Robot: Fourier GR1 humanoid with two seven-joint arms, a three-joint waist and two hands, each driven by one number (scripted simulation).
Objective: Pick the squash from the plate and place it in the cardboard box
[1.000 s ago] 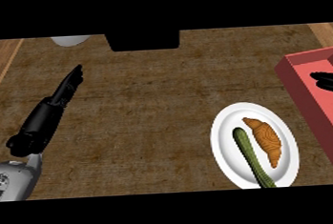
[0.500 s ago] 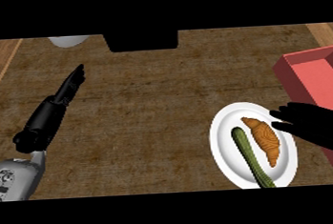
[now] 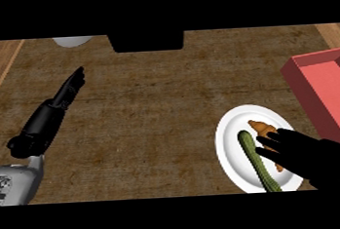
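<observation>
Right hand: black right hand (image 3: 308,153) lay over the right part of the plate, fingers straight and spread, covering most of the pastry and holding nothing.
Squash: long green squash (image 3: 257,162) lay on the plate, running from its middle down to its lower rim, just left of the fingertips (image 3: 266,140); whether they touched it could not be told.
Pastry: brown croissant-shaped pastry (image 3: 262,126) lay just right of the squash, its upper end showing.
Plate: white round plate (image 3: 230,142) sat on the counter, near the box.
Box: red open box (image 3: 322,86) stood at the right edge, above the plate.
Left hand: black left hand (image 3: 67,91) rested at the left, fingers straight, well apart from the plate.
Counter: brown woven-textured counter top (image 3: 159,117).
Bowl: pale round object (image 3: 72,41) at the top edge, mostly cut off.
</observation>
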